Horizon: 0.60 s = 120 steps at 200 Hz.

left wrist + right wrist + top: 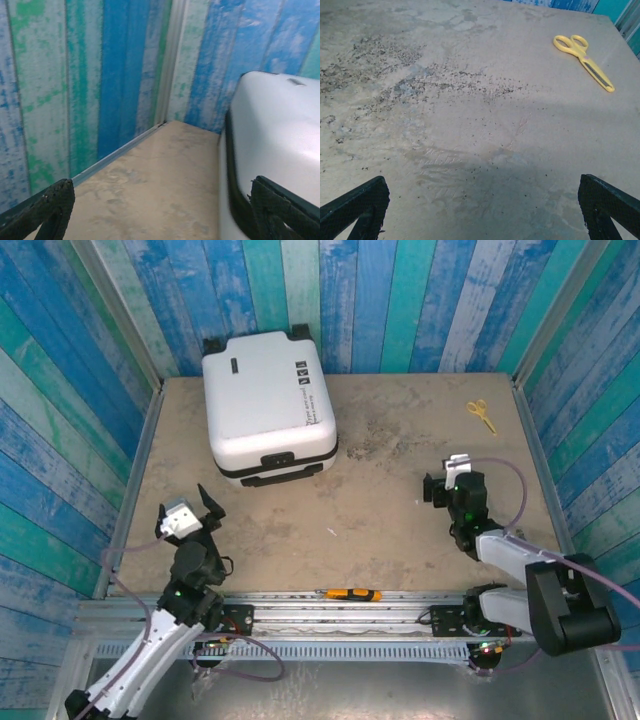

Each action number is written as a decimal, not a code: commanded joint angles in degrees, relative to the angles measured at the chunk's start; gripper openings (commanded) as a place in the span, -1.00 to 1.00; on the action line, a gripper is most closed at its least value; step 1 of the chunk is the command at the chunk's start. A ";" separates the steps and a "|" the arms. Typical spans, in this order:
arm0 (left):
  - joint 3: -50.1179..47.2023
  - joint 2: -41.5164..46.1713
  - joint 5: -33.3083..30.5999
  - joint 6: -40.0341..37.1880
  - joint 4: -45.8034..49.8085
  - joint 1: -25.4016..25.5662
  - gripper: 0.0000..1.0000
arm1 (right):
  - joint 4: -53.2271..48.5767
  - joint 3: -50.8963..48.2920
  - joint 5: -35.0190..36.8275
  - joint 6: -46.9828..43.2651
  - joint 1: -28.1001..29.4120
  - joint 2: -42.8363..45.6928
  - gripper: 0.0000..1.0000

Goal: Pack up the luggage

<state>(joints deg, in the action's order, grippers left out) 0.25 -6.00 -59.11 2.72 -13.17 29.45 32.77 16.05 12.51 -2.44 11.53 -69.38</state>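
The luggage (265, 415) is a white hard-shell suitcase lying flat and closed at the back left of the table, with its black handle on the near edge. In the left wrist view its white shell and black trim (280, 140) rise on the right. My left gripper (188, 508) sits near the front left, well short of the suitcase. It is open (165, 215) with only bare table between its fingers. Over the right part of the table, my right gripper (450, 485) is also open (482, 210) and holds nothing.
Yellow scissors (482, 415) lie at the back right, ahead and to the right of the right gripper (582, 60). An orange and black tool (348, 594) rests on the front rail. Blue-green plank walls (115, 75) enclose the table on three sides.
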 commanded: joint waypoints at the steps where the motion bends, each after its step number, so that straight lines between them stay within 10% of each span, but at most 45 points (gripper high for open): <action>1: -3.15 -5.84 5.61 5.90 -6.66 -6.90 0.87 | 6.33 2.14 0.41 -1.64 -0.26 -1.04 1.00; 51: 1.87 -41.95 32.13 10.92 -26.87 -28.44 0.87 | 6.50 6.29 -5.97 -6.59 -0.28 -6.98 1.00; 120: 10.92 -71.41 52.00 1.27 -47.88 -29.45 0.87 | 27.03 2.59 -7.57 -3.23 -5.42 -19.03 1.00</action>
<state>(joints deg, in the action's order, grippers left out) 10.37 -70.81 -17.50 7.20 -47.77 0.32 48.95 19.70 6.26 -8.38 8.56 -83.99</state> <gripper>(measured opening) 0.935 0.998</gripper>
